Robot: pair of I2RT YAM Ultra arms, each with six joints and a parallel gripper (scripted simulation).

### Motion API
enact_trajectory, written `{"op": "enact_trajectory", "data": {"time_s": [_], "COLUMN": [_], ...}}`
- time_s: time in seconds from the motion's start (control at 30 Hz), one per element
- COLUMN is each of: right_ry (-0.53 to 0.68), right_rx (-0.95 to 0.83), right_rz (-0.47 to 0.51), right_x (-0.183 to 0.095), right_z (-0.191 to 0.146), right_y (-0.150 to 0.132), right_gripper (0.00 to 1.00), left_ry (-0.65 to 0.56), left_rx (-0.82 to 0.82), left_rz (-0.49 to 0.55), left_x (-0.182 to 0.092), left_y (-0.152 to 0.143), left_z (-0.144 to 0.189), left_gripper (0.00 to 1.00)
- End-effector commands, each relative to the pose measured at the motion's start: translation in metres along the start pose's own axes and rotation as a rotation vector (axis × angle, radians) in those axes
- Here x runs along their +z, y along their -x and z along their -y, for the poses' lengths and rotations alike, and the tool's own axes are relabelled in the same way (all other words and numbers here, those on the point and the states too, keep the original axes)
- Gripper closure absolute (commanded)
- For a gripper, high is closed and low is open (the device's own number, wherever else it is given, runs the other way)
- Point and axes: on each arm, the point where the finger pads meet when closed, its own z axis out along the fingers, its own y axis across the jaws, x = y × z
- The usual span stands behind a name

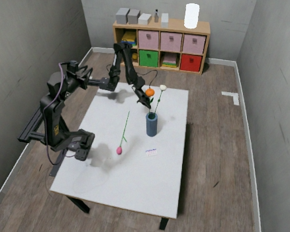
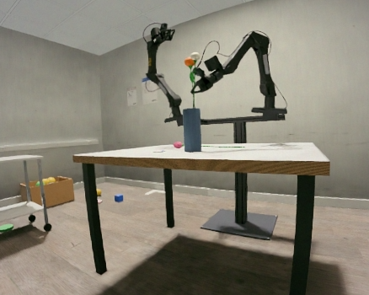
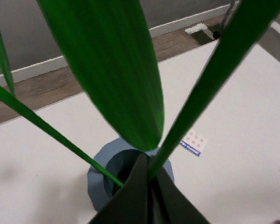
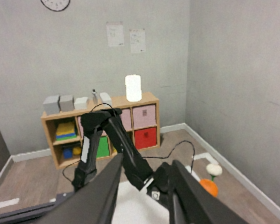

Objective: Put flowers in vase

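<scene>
The blue vase (image 1: 151, 126) (image 2: 192, 131) (image 3: 96, 181) stands upright. My left gripper (image 1: 149, 107) (image 2: 193, 91) (image 3: 146, 162) is shut on the stem of the orange flower (image 1: 149, 92) (image 2: 189, 61) (image 4: 209, 188), above the vase; the bloom is up and the stem runs down to the mouth, its lower end hidden. The white flower (image 1: 163, 87) (image 2: 195, 56) (image 4: 214, 170) leans in the vase, stem down. The pink flower (image 1: 119, 150) (image 2: 178, 145) lies on the table. My right gripper (image 1: 89, 75) (image 2: 172, 34) is partly open and empty, high at the table's arm side.
A small printed card (image 1: 151, 152) (image 3: 193, 143) lies on the white table (image 1: 140, 185) (image 2: 136, 152) near the vase. The white stem passes close beside my left fingers. A shelf (image 1: 206, 33) (image 4: 153, 107) stands beyond the table's far end.
</scene>
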Motion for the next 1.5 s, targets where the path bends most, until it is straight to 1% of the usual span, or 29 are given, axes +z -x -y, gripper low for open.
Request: {"op": "enact_trajectory", "data": {"time_s": [0.0, 0.07, 0.1, 0.13, 0.27, 0.4, 0.6, 0.63, 0.7, 0.87, 1.0, 1.07, 1.1, 1.27, 1.47], "right_ry": [0.002, 0.002, 0.002, 0.002, 0.002, 0.002, 0.002, 0.002, 0.002, 0.002, 0.002, 0.002, 0.002, 0.002, 0.002], "right_rx": [0.007, 0.007, 0.007, 0.007, 0.007, 0.007, 0.007, 0.007, 0.007, 0.007, 0.007, 0.007, 0.007, 0.007, 0.007], "right_rz": [0.013, 0.013, 0.013, 0.013, 0.013, 0.013, 0.013, 0.013, 0.013, 0.013, 0.013, 0.013, 0.013, 0.013, 0.013], "right_x": [0.002, 0.002, 0.002, 0.002, 0.002, 0.002, 0.002, 0.002, 0.002, 0.002, 0.002, 0.002, 0.002, 0.002, 0.002], "right_z": [-0.001, -0.001, -0.001, -0.001, -0.001, -0.001, -0.001, -0.001, -0.001, -0.001, -0.001, -0.001, -0.001, -0.001, -0.001], "right_y": [0.007, 0.007, 0.007, 0.007, 0.007, 0.007, 0.007, 0.007, 0.007, 0.007, 0.007, 0.007, 0.007, 0.007, 0.007], "right_gripper": [0.7, 0.7, 0.7, 0.7, 0.7, 0.7, 0.7, 0.7, 0.7, 0.7, 0.7, 0.7, 0.7, 0.7, 0.7], "left_ry": [-0.006, -0.012, -0.009, -0.009, -0.009, -0.013, -0.006, -0.016, -0.02, -0.005, -0.014, -0.009, -0.008, -0.017, -0.021], "left_rx": [0.0, 0.002, 0.002, 0.002, -0.002, 0.003, -0.002, 0.0, 0.007, -0.003, 0.003, 0.0, -0.002, 0.001, 0.005], "left_rz": [0.043, 0.054, 0.044, 0.045, 0.071, 0.045, 0.057, 0.081, 0.045, 0.057, 0.057, 0.054, 0.067, 0.082, 0.069], "left_x": [0.003, 0.005, 0.008, 0.009, 0.008, 0.012, 0.014, 0.011, 0.016, 0.018, 0.02, 0.021, 0.02, 0.019, 0.018], "left_y": [0.004, 0.005, -0.004, -0.005, 0.005, -0.01, -0.009, 0.001, -0.017, -0.016, -0.02, -0.023, -0.017, -0.01, -0.016], "left_z": [-0.001, 0.002, 0.0, 0.001, 0.0, 0.002, -0.001, 0.004, 0.007, -0.002, 0.004, 0.001, 0.0, 0.005, 0.008], "left_gripper": [1.0, 1.0, 1.0, 1.0, 1.0, 1.0, 1.0, 1.0, 1.0, 1.0, 1.0, 1.0, 1.0, 1.0, 1.0]}}
